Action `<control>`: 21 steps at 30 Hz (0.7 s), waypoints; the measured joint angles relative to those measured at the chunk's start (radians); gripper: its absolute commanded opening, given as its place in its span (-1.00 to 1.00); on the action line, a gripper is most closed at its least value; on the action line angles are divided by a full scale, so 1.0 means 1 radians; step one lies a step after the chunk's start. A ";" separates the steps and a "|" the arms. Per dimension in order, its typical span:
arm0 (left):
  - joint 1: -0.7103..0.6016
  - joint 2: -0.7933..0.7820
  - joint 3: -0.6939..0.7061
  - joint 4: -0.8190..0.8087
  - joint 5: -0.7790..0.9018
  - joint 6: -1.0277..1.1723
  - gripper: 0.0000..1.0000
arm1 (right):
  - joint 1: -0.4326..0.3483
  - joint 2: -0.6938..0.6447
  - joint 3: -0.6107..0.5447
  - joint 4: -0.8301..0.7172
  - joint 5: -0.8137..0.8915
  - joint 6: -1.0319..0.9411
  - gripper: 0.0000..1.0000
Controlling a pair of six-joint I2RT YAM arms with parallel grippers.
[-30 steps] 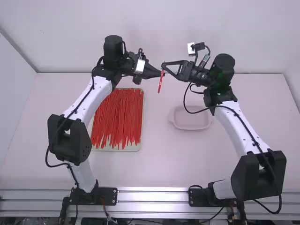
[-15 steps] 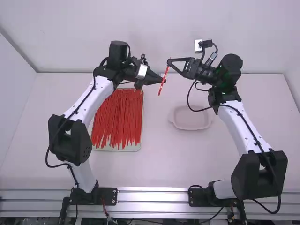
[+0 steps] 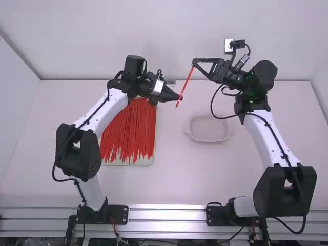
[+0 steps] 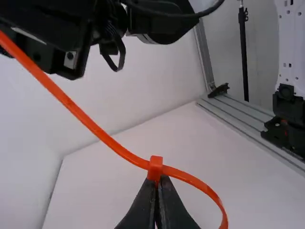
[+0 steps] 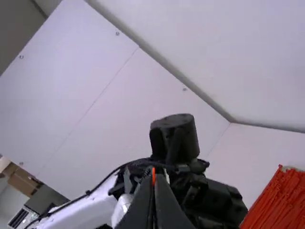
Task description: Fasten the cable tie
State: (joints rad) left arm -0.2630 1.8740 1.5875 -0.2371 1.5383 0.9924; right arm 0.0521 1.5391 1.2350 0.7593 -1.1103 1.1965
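Note:
A red cable tie [image 3: 184,86] hangs in the air between both arms, above the back of the table. My left gripper [image 3: 179,97] is shut on its head [image 4: 155,167], where the strap passes through and curls into a loop [image 4: 209,193]. The strap's long tail [image 4: 57,90] runs up to my right gripper [image 3: 193,63], which is shut on the tail's end [image 5: 153,174]. The left arm's wrist [image 5: 174,138] sits behind that end in the right wrist view.
A tray [image 3: 149,161] holding several red cable ties [image 3: 128,128] lies on the table's left half under the left arm. A white dish [image 3: 207,128] stands right of it, below the right arm.
The left gripper moved down. The right gripper rose and drew away from the left, pulling the tie's tail out into a longer, straighter slant.

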 measured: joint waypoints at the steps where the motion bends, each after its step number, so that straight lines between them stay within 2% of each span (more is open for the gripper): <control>1: 0.000 0.000 -0.007 -0.003 0.001 0.000 -0.96 | -0.003 0.000 0.000 -0.001 0.000 0.007 -1.00; 8: -0.001 0.000 -0.040 -0.005 0.008 -0.010 -0.97 | -0.005 0.000 0.000 -0.009 -0.003 0.013 -1.00; 13: -0.001 0.000 -0.055 -0.005 0.014 -0.015 -0.97 | -0.005 0.000 0.014 -0.075 -0.001 -0.003 -1.00; 15: -0.001 0.000 -0.055 -0.003 0.014 -0.016 -0.96 | -0.005 0.000 0.021 -0.087 0.000 -0.023 -0.80; 16: -0.001 0.000 -0.055 0.002 0.013 -0.015 -0.96 | -0.005 0.000 0.025 -0.091 0.010 -0.042 -0.41; 18: -0.001 0.001 -0.063 0.041 0.013 -0.031 -0.96 | -0.011 0.000 0.047 -0.128 0.025 -0.074 -0.03; 19: -0.001 0.001 -0.067 0.060 0.013 -0.040 -0.96 | -0.013 0.000 0.055 -0.147 0.027 -0.090 0.02; 20: 0.000 0.002 -0.071 0.107 0.011 -0.069 -0.96 | -0.016 0.000 0.066 -0.187 0.036 -0.109 0.29; 21: 0.000 0.002 -0.074 0.169 0.010 -0.110 -0.96 | -0.017 0.000 0.071 -0.227 0.044 -0.136 0.42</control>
State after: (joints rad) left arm -0.2626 1.8755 1.5131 -0.0677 1.5486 0.8822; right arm 0.0353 1.5391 1.3060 0.5320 -1.0664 1.0603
